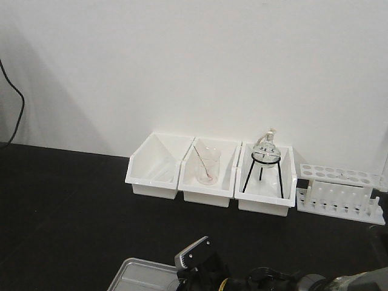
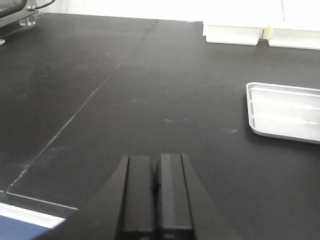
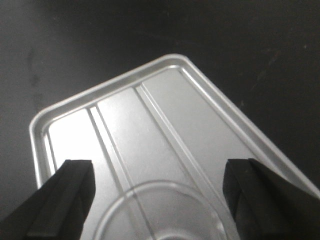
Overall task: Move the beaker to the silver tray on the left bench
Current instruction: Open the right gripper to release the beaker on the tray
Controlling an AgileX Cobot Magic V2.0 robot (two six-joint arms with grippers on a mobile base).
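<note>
From my front view I see three bins (image 1: 209, 176) side by side against the wall at the back of the bench (image 1: 66, 206), a tube rack (image 1: 341, 195) to their right. The silver tray (image 1: 142, 274) lies nearer me, and the beaker (image 3: 167, 212) stands on it between the right pincer (image 3: 160, 205) fingers.

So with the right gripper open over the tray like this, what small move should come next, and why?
Probably lift the right gripper straight up, without closing. Its fingers stand wide apart, and the beaker's round outline lies between them over the silver tray, so it looks released there. The left gripper is shut and idle above the left bench.
</note>
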